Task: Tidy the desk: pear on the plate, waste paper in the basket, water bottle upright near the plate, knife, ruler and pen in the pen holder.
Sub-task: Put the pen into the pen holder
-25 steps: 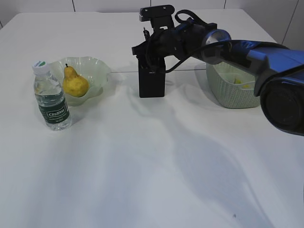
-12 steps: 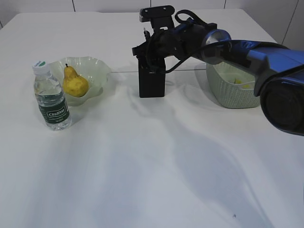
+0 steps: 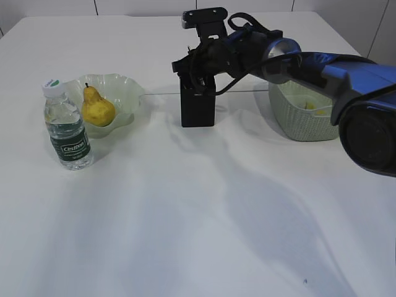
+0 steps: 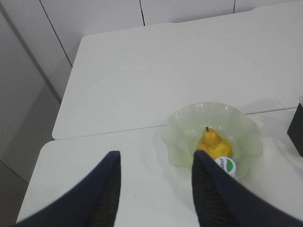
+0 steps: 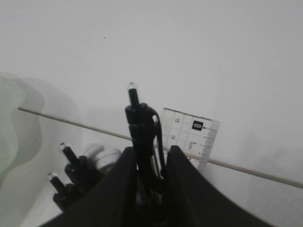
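Note:
The black pen holder (image 3: 198, 105) stands at the back middle, with my right gripper (image 3: 198, 77) directly over its mouth. In the right wrist view a black pen (image 5: 139, 120) stands upright between the gripper's (image 5: 149, 149) fingers, which are open a little, with a thin gap beside the pen's clip. The clear ruler (image 5: 191, 135) and other dark pens (image 5: 71, 163) stick out of the holder; I cannot make out the knife. The yellow pear (image 3: 98, 110) lies on the pale green plate (image 3: 127, 93), and the water bottle (image 3: 68, 133) stands upright beside it. My left gripper (image 4: 156, 158) hangs open and empty above the table, near the plate (image 4: 189, 127).
A pale woven basket (image 3: 303, 120) with waste paper (image 3: 312, 106) inside stands right of the holder, under my right arm. The left wrist view shows the pear (image 4: 210, 142), the bottle cap (image 4: 226, 165) and the table's far edge.
My right gripper's jaws have spread slightly around the pen over the holder. The arm has barely moved, and the pen has sunk a little into the holder.

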Robot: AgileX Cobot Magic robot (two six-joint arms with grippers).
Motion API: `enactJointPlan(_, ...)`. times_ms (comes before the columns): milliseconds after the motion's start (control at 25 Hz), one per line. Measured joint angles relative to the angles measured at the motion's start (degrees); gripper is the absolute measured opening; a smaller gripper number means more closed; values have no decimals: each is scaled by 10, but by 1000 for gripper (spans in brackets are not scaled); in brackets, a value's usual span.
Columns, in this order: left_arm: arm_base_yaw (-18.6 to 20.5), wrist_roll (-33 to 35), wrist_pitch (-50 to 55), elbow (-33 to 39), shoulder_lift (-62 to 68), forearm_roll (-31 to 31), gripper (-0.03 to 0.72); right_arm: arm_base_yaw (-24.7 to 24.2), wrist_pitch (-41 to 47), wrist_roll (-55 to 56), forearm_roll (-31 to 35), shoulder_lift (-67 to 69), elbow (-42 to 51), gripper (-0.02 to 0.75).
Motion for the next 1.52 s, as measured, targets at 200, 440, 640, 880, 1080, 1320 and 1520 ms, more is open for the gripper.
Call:
enactJointPlan(200, 0, 0, 0, 0, 0, 0, 345, 0, 10, 0, 5, -1, 0, 204)
enactJointPlan(440, 0, 0, -4, 0, 0, 0, 346, 0, 23, 0, 5, -7, 0, 230)
enactJointPlan(640, 0, 0, -8, 0, 0, 0, 347, 0, 41, 0, 14, -7, 0, 249)
enactJointPlan(880, 0, 0, -15, 0, 0, 0, 347, 0, 56, 0, 18, -27, 0, 250)
enactJointPlan(1080, 0, -1, -17, 0, 0, 0, 347, 0, 69, 0, 18, -52, 0, 250)
enactJointPlan(1320, 0, -1, -20, 0, 0, 0, 347, 0, 119, -6, 18, -87, 0, 250)
enactJointPlan(1520, 0, -1, -38, 0, 0, 0, 347, 0, 150, -27, 18, -135, 0, 250)
